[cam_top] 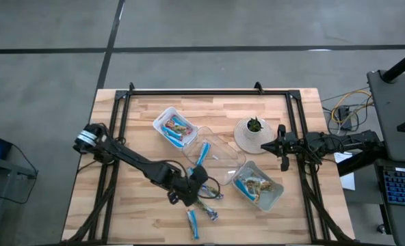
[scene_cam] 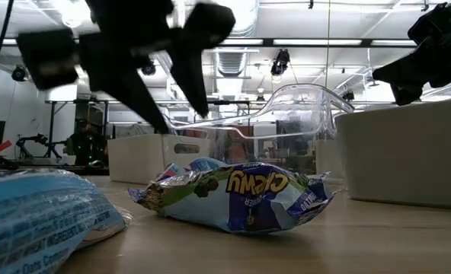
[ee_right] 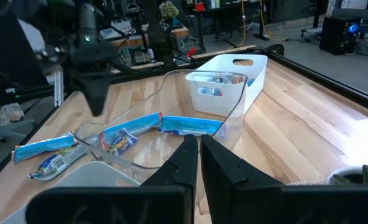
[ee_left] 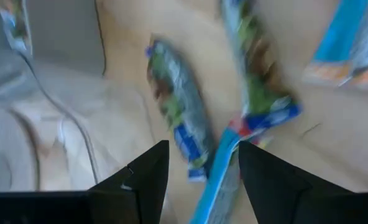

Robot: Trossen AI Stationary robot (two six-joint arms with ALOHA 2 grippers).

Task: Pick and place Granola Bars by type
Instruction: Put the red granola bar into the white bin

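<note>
Right gripper [ee_right: 198, 148] fingers pressed together beside a clear tray [ee_right: 171, 118] holding a blue granola bar [ee_right: 190, 126]; white bin [ee_right: 230, 84] beyond.

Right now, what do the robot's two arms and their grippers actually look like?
Both arms are black, jointed and slim, with dark cables along them. The left arm has a silvery-white collar at its base, and the left gripper ends in two flat, wedge-shaped black fingers. The right gripper has matching black, tapered fingers.

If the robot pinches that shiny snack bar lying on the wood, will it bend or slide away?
The snack bar would probably crinkle and bend a little, since its wrapper looks puffy and creased. It seems light, so it may skid on the smooth table. It lies flat, so rolling looks unlikely.
</note>
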